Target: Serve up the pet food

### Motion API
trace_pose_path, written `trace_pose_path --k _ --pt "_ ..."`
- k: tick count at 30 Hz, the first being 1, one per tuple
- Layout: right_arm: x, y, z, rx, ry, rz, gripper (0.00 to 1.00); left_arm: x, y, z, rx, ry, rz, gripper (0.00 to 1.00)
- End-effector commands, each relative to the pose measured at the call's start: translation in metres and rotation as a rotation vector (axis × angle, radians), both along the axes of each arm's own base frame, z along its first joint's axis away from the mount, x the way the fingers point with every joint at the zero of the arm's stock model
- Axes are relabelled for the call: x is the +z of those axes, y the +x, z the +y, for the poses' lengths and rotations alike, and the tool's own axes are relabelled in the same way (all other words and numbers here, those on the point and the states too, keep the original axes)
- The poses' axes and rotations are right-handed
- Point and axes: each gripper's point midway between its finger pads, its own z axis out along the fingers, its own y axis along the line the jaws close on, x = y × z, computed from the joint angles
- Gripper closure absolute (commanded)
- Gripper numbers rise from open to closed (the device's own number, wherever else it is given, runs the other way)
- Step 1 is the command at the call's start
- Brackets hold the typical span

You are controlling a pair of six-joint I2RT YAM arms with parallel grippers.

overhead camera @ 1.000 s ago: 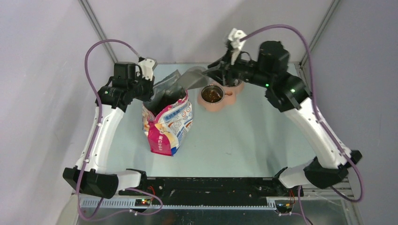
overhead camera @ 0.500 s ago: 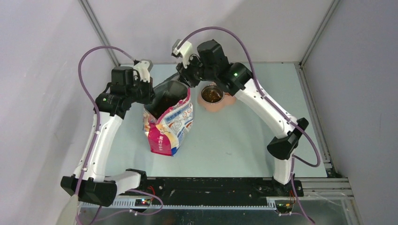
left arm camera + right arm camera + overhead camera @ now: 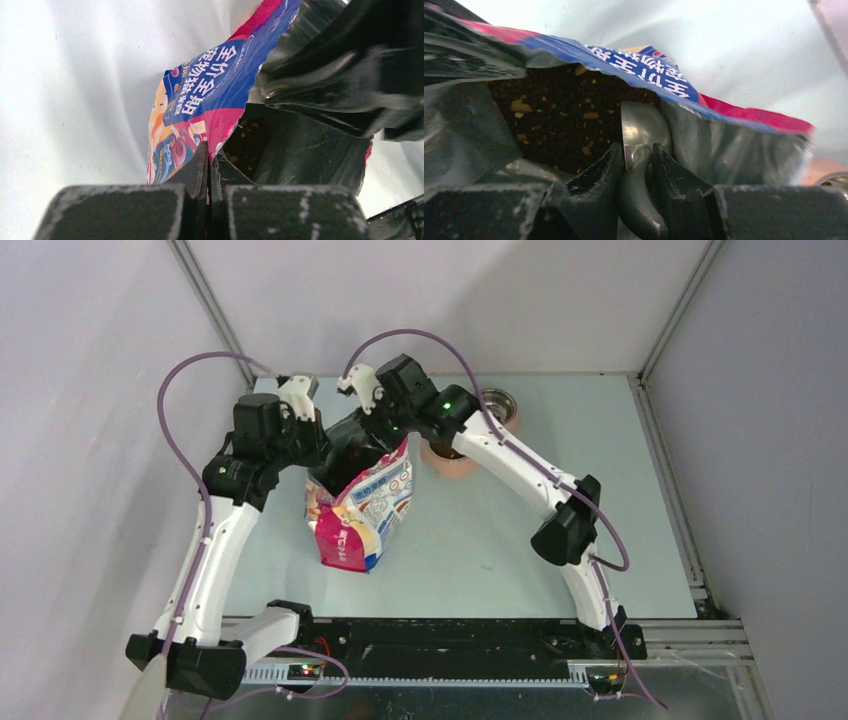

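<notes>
The pink-white-blue printed bag (image 3: pixel 358 510) stands open at the table's left middle. My left gripper (image 3: pixel 209 152) is shut on the bag's torn rim and holds the mouth open; the bag (image 3: pixel 200 100) fills that view. My right gripper (image 3: pixel 638 150) is shut on the handle of the grey metal scoop (image 3: pixel 641 127), whose bowl is down inside the bag. The pet food (image 3: pixel 569 115), dark-brown kibble, lies heaped inside the bag and shows in the left wrist view (image 3: pixel 247 140) too. In the top view the right gripper (image 3: pixel 358 435) sits over the bag's mouth, the scoop hidden there.
A pink double bowl stand (image 3: pixel 462 462) sits right of the bag, partly under the right arm, with a steel bowl (image 3: pixel 498 405) behind. Grey walls and frame posts close the table's back and sides.
My right arm swung left from above the pink bowl to the bag and lowered the scoop into its mouth. My left gripper kept its hold on the bag rim.
</notes>
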Motion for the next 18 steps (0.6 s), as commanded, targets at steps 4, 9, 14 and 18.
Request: trace_pose_path --k 4,9,14,18 --pt "-0.020 0.020 0.000 -0.098 -0.045 -0.004 1.00 0.037 0.004 -0.006 -0.003 -0.067 -0.153 1.00" --pt "-0.052 0.019 -0.001 -0.129 -0.093 0.060 1.00 0.030 0.009 -0.002 0.026 -0.053 -0.132 1.00" --pt "-0.078 0.003 -0.004 -0.143 -0.116 0.177 1.00 0.019 0.009 0.014 0.100 -0.018 -0.137 1.00" --pt "-0.093 -0.017 -0.004 -0.127 -0.130 0.263 1.00 0.020 0.006 0.018 0.136 -0.046 -0.157 1.00"
